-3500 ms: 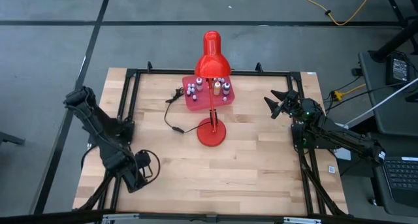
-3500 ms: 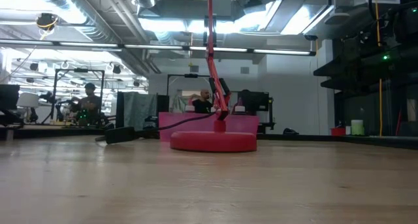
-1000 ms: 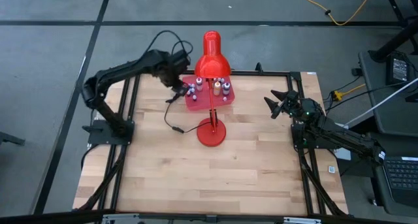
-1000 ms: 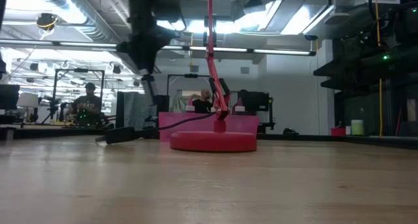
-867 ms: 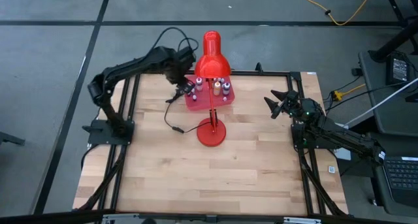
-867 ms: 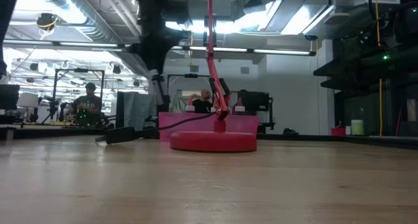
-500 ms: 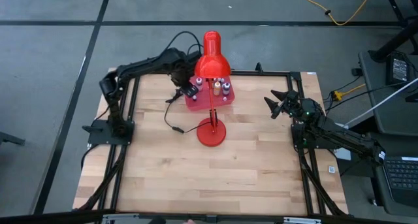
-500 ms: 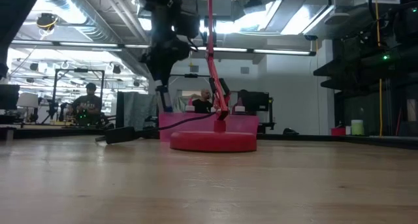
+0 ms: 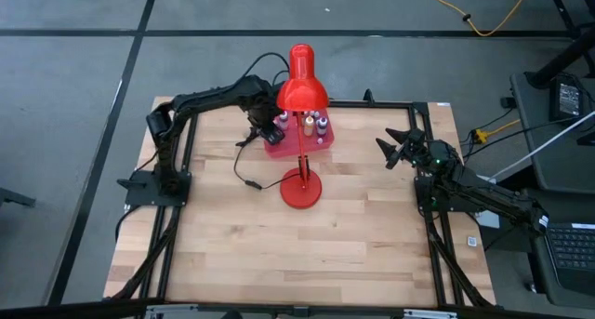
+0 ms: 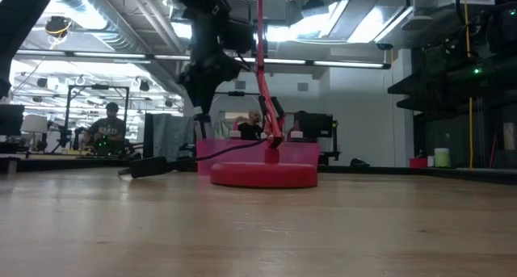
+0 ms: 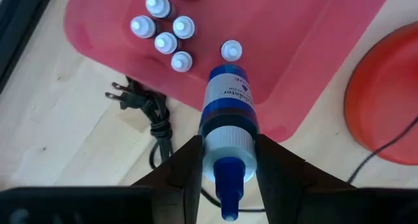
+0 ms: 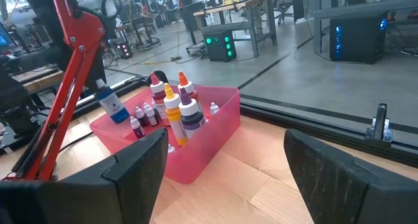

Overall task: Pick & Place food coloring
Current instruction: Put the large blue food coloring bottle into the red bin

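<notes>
The left pincer (image 11: 225, 160) is clamped on a blue food coloring bottle (image 11: 227, 110), holding it above the pink tray (image 9: 279, 148) at the bench's (image 9: 279, 254) twelve o'clock edge. Small white-capped bottles (image 11: 163, 31) stand in the tray below it. The right pincer (image 9: 389, 144) rests spread wide at three o'clock, holding nothing.

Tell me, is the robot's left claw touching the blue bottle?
Touching. The left wrist view shows the left gripper with both dark fingers pressed against the blue bottle near its cap, above the pink tray.
</notes>
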{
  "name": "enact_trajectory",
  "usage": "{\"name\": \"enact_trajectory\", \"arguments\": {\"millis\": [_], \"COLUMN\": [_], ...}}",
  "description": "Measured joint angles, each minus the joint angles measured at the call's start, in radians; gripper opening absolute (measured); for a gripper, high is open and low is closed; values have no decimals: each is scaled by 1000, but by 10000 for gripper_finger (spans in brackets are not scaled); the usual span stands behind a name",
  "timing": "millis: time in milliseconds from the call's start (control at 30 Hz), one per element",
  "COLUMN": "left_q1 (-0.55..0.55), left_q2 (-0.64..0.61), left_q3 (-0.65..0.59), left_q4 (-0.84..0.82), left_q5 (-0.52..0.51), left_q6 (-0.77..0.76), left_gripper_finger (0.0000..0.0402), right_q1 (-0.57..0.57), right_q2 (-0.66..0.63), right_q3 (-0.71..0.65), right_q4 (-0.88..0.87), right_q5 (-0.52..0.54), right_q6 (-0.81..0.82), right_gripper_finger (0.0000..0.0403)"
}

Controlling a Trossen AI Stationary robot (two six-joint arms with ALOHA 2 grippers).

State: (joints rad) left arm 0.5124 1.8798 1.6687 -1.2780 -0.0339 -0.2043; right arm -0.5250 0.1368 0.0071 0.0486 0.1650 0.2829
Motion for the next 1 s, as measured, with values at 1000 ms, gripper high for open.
{"name": "enact_trajectory", "arguments": {"millis": [1000], "left_q1": [8], "left_q2": [4], "left_q3": [-105], "left_q4": [110], "left_q5": [10], "left_q6": [35], "left_gripper_finger": [178], "right_q1": [0], "right_q2": [0], "right_q3": [0], "right_q4": [0], "right_q5": [0], "right_q6": [-1], "right_gripper_finger": [306]}}
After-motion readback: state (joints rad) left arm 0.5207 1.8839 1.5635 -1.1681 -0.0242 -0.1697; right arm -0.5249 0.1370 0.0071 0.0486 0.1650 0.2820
